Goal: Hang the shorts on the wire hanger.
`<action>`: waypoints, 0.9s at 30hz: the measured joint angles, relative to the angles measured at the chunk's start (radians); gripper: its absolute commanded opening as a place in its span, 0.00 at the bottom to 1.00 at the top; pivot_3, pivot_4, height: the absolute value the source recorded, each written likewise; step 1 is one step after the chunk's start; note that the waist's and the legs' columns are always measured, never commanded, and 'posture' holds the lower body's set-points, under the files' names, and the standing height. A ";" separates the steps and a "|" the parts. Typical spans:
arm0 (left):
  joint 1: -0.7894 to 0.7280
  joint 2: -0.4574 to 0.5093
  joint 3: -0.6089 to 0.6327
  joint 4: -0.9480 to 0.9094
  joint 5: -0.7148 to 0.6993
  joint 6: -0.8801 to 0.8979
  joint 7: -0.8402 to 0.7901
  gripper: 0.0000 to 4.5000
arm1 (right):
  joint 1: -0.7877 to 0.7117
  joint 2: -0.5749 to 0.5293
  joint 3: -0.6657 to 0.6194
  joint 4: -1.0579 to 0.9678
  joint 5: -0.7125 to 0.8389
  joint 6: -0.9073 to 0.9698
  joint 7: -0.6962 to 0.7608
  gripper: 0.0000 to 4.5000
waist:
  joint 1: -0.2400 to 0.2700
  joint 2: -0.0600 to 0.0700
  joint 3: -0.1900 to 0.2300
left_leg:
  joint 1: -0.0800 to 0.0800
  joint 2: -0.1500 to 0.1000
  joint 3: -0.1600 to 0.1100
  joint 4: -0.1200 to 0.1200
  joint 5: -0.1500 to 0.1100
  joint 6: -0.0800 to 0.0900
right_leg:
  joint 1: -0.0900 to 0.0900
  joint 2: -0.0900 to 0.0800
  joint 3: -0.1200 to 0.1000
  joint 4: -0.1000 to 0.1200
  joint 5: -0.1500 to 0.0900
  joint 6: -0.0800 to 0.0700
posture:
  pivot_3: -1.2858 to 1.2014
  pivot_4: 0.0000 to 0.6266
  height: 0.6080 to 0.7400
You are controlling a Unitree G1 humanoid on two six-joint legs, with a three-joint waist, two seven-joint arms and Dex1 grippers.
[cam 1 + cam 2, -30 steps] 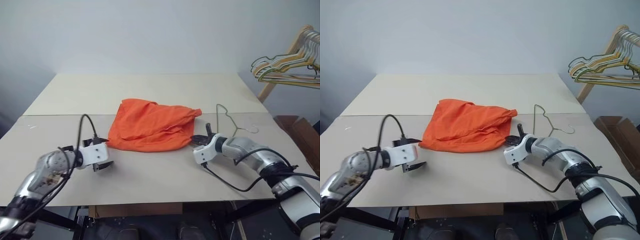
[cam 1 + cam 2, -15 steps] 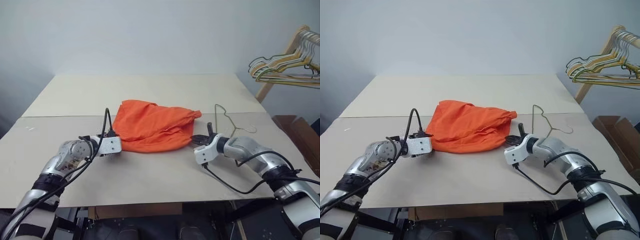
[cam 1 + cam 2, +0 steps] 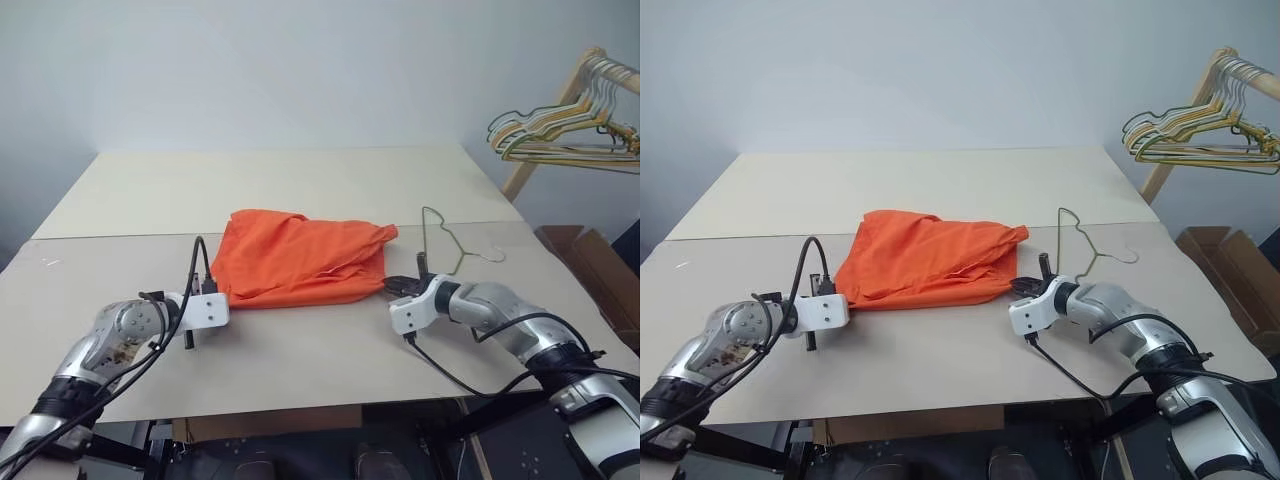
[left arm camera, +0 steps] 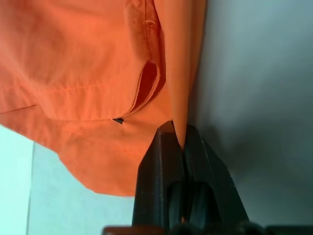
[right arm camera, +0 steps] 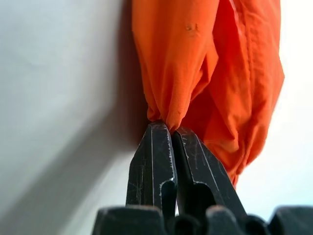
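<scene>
- Midway across the pale table (image 3: 300, 190) lie the shorts (image 3: 295, 258), a crumpled bright orange heap spread flat between the two arms.
- At their near left corner, the left gripper (image 4: 180, 142) has its black fingers pinched tight on a fold of fabric.
- At the near right corner, the right gripper (image 5: 165, 128) is likewise clamped on a bunched edge.
- Just right of the shorts lies the wire hanger (image 3: 447, 243), flat on the table.
- Far right, a bunch of coloured hangers (image 3: 560, 135) hangs from a wooden rack (image 3: 545, 130).

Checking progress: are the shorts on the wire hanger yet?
No. The shorts lie crumpled on the table; the wire hanger lies bare beside them.
</scene>
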 measured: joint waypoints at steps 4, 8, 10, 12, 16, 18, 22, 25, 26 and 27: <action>0.100 0.167 0.033 -0.150 -0.206 0.017 -0.266 0.00 | 0.112 -0.129 -0.022 -0.139 0.273 -0.071 0.192 0.00 | 0.004 0.002 0.003 | -0.001 0.001 0.001 0.000 -0.001 0.001 | 0.000 -0.001 0.000 -0.001 0.000 0.000 | 0.51 0.06 1.00; 0.051 0.212 0.085 -0.186 -0.365 0.102 -0.400 0.00 | 0.161 -0.252 -0.071 -0.280 0.588 -0.022 0.434 0.00 | 0.007 0.002 0.005 | 0.005 0.001 0.001 0.002 0.000 0.002 | 0.007 0.000 -0.001 -0.001 0.000 0.000 | 0.50 0.05 1.00; -0.090 0.122 0.099 -0.119 -0.377 0.170 -0.368 0.00 | 0.084 -0.217 -0.107 -0.258 0.671 0.072 0.483 0.00 | 0.006 0.001 0.006 | 0.016 0.002 0.001 0.002 0.000 0.003 | 0.017 0.001 -0.002 -0.002 0.000 0.000 | 0.50 0.05 1.00; -0.234 0.025 0.101 -0.043 -0.377 0.213 -0.307 0.00 | -0.028 -0.129 -0.132 -0.219 0.701 0.146 0.481 0.00 | 0.003 -0.001 0.006 | 0.018 0.003 0.000 0.001 0.000 0.003 | 0.019 0.004 -0.002 -0.003 -0.004 0.006 | 0.50 0.03 1.00; -0.639 -0.184 0.096 0.311 -0.287 0.265 -0.050 0.00 | -0.335 0.094 -0.141 0.064 0.612 0.267 0.314 0.00 | -0.003 -0.003 0.005 | 0.008 0.003 -0.006 0.007 0.000 0.002 | 0.013 0.005 -0.005 -0.002 0.000 -0.001 | 0.50 0.00 1.00; -0.873 -0.254 0.095 0.562 -0.204 0.225 0.156 0.00 | -0.531 0.194 -0.137 0.313 0.486 0.303 0.072 0.00 | -0.011 -0.004 0.005 | -0.007 0.000 -0.008 0.009 0.002 0.000 | -0.004 0.001 -0.005 0.002 0.002 -0.002 | 0.50 0.00 1.00; -1.216 -0.319 0.064 0.937 -0.021 0.049 0.686 0.00 | -0.829 0.331 -0.198 0.681 0.388 0.304 -0.442 0.00 | -0.023 -0.004 0.004 | -0.025 -0.003 -0.008 0.009 0.008 -0.011 | -0.028 -0.005 -0.008 0.017 0.002 -0.001 | 0.50 0.00 1.00; -1.340 -0.337 0.024 1.039 0.092 -0.103 1.009 0.00 | -0.931 0.363 -0.235 0.755 0.359 0.169 -0.701 0.00 | -0.023 -0.004 0.004 | -0.034 -0.010 -0.003 0.003 0.009 -0.012 | -0.041 -0.015 -0.012 0.020 0.000 0.001 | 0.50 0.00 1.00; -1.360 -0.336 0.020 1.049 0.117 -0.149 1.071 0.00 | -0.939 0.361 -0.243 0.761 0.351 0.130 -0.747 0.00 | -0.023 -0.005 0.004 | -0.034 -0.011 -0.001 0.002 0.008 -0.012 | -0.041 -0.017 -0.012 0.019 0.000 0.001 | 0.50 0.00 1.00; -1.375 -0.327 0.000 1.055 0.157 -0.213 1.142 0.00 | -0.937 0.353 -0.243 0.771 0.330 0.084 -0.798 0.00 | -0.023 -0.005 0.004 | -0.033 -0.014 0.000 0.002 0.007 -0.010 | -0.040 -0.019 -0.012 0.018 0.000 0.002 | 0.50 0.00 1.00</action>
